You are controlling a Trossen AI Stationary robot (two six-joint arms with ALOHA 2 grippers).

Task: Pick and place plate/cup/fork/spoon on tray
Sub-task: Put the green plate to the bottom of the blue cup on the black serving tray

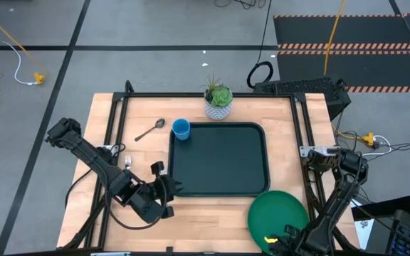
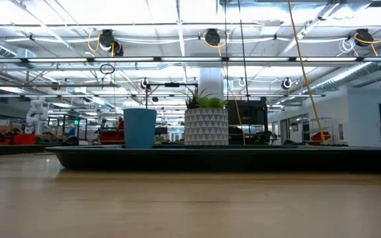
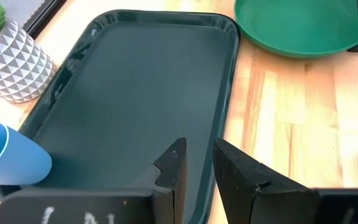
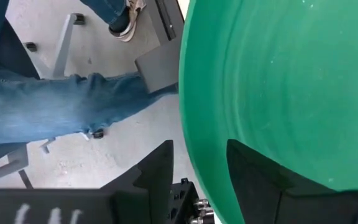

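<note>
The dark tray point(image 1: 219, 160) lies mid-table. The blue cup point(image 1: 181, 129) stands upright at the tray's far left corner and also shows in the low view point(image 2: 139, 127). The silver spoon point(image 1: 149, 130) lies on the table left of the cup. The green plate point(image 1: 277, 213) is at the near right, by the tray's near right corner. My right gripper point(image 1: 280, 242) is closing on the plate. My left gripper point(image 1: 171, 189) is well above the tray's near left corner point(image 3: 219, 155), its fingers slightly apart. The fork lies on the table by my left arm. My right gripper has the plate's rim point(image 4: 194, 155) at its near edge between its two fingers. One finger point(image 4: 253, 171) lies on the plate's face and the other point(image 4: 151, 171) is outside the rim. The plate still rests on the table. My left gripper does not touch the tray's rim.
A potted green plant in a white patterned pot point(image 1: 218, 102) stands at the tray's far edge. A person's legs in jeans point(image 4: 48, 106) show on the floor beyond the plate. Bare wood lies left of the tray point(image 1: 130, 153).
</note>
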